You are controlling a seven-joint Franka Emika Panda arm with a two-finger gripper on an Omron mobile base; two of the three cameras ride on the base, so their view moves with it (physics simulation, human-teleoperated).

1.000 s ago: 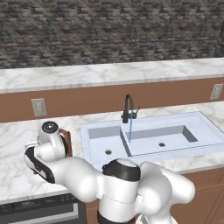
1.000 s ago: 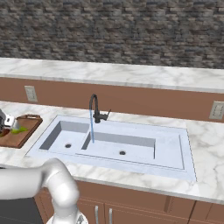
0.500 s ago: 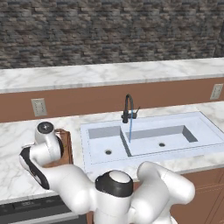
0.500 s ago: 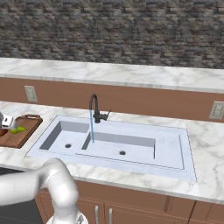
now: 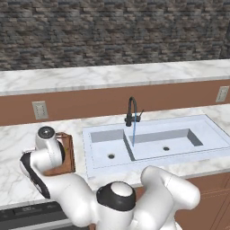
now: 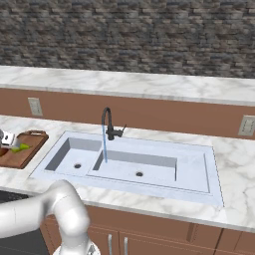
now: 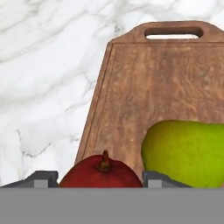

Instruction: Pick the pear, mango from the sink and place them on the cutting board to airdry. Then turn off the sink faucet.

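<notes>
Hovering over the board (image 7: 144, 100), the tool (image 7: 101, 177) is clamping the mango (image 7: 101, 174) beside the pear (image 7: 186, 153); the faucet (image 5: 132, 110) is running.

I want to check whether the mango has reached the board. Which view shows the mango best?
The hand view: the mango sits large between the gripper fingertips, over the cutting board beside the pear. The right base view shows only a tiny reddish speck at the picture's left edge; the left base view hides it behind the arm.
</notes>
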